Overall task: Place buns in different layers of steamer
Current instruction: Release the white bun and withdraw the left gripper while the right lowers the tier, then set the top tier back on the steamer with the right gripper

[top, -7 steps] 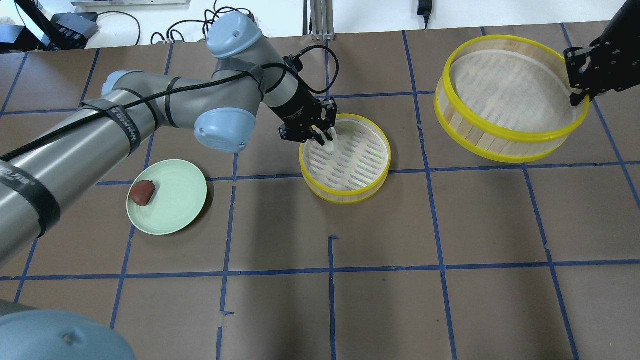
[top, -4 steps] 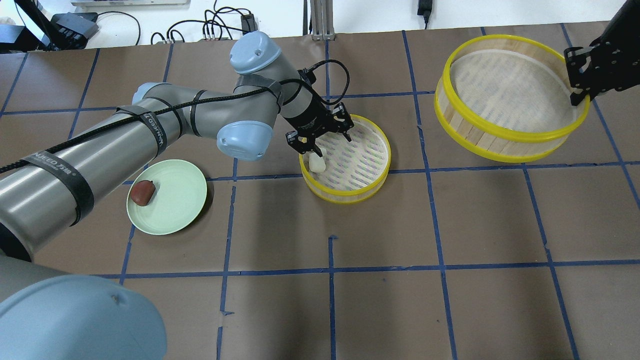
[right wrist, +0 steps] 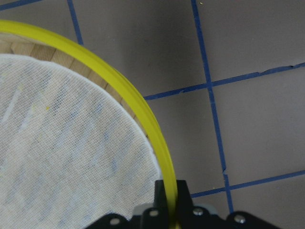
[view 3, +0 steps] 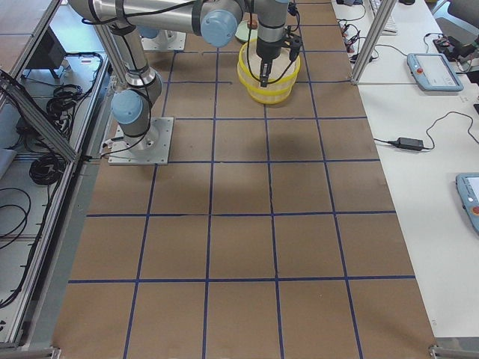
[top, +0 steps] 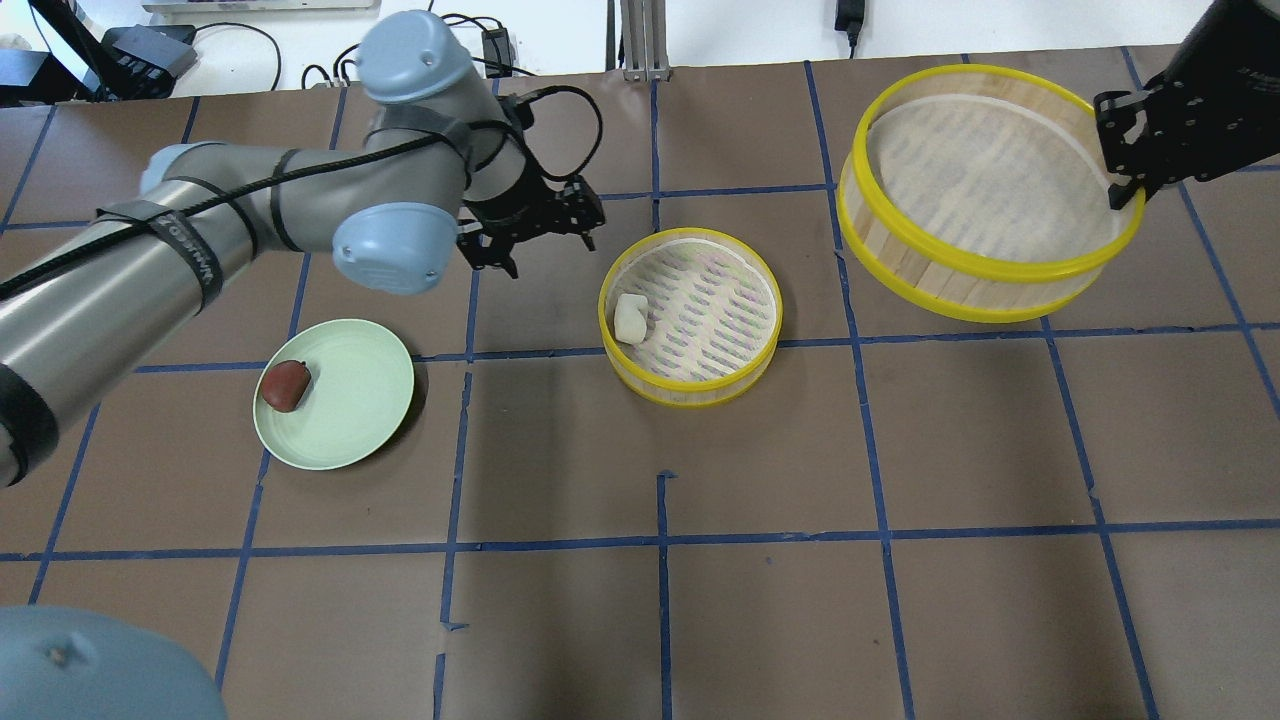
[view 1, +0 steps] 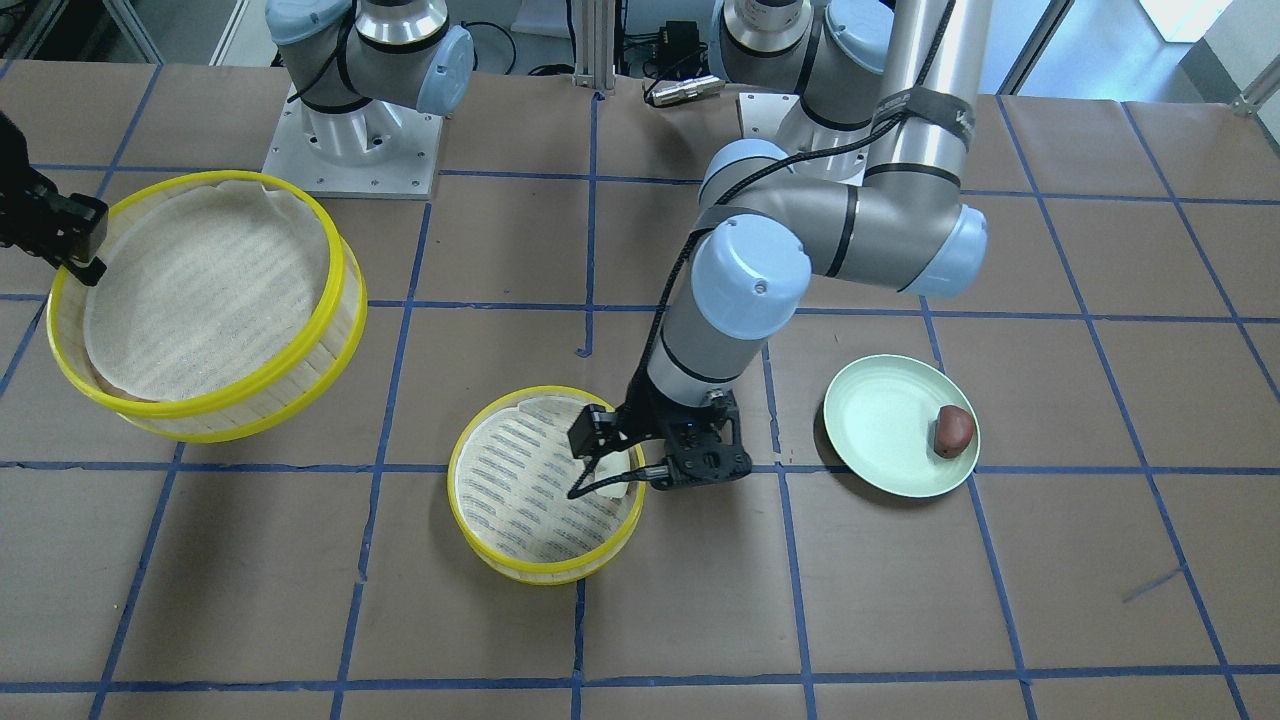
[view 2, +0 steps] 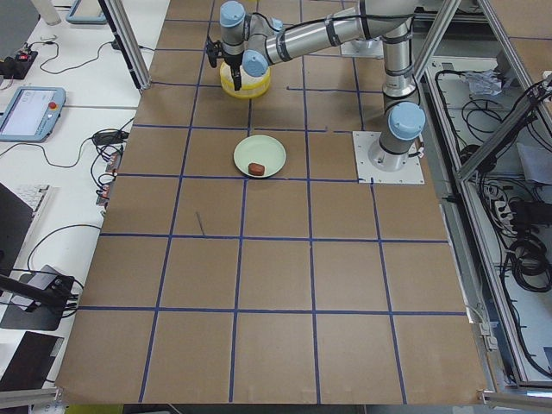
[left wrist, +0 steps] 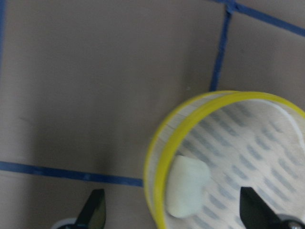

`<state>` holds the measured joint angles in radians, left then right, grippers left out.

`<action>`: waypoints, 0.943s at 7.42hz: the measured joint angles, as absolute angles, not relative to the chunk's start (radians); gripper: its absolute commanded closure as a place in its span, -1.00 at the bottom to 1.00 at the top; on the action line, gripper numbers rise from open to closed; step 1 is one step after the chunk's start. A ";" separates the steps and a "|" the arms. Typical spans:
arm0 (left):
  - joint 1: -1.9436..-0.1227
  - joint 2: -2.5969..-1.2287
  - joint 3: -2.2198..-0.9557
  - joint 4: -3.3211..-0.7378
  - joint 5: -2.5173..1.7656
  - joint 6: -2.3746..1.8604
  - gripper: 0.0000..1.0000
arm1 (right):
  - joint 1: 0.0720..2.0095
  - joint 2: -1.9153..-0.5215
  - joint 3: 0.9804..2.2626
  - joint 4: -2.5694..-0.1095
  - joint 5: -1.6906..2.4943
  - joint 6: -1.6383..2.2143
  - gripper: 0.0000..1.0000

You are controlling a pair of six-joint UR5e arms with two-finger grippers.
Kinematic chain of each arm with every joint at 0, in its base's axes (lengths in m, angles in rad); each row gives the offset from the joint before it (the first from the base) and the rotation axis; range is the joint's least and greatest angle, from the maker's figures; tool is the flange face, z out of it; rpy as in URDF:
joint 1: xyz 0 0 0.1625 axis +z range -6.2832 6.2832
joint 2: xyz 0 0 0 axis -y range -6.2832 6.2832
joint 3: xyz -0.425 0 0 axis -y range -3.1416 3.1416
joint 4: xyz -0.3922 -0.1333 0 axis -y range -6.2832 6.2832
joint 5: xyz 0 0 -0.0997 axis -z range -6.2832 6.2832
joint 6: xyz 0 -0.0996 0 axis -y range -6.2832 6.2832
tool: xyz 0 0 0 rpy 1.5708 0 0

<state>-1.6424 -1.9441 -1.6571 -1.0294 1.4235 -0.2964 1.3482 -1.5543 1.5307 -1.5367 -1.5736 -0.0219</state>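
Observation:
The white bun (top: 630, 318) lies inside the smaller steamer layer (top: 690, 392), against its left wall; it also shows in the left wrist view (left wrist: 187, 191). My left gripper (top: 545, 245) is open and empty, raised just left of that layer. The reddish-brown bun (top: 285, 385) sits on the pale green plate (top: 350, 420). My right gripper (top: 1125, 165) is shut on the yellow rim of the second steamer layer (top: 980, 265) and holds it tilted above the table at far right; the grip shows in the right wrist view (right wrist: 170, 191).
The table is brown paper with a blue tape grid. The plate is at the left and the small layer in the middle. Cables and a metal post lie along the far edge. The arm bases (view 1: 350, 150) are bolted at the robot's side.
My left gripper let go of the white bun into the small layer, opened, and pulled up and away to the left. My right gripper shifted the held layer slightly left.

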 measured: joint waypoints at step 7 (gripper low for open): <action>-1.237 -1.857 -1.864 -1.046 1.516 0.369 -0.96 | 1.748 -1.305 1.611 -1.903 -1.634 0.407 0.80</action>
<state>-1.2368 -1.8574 -1.8642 -1.0464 1.5163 0.3685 1.7481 -1.3049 1.6109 -1.9031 -1.6340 0.4067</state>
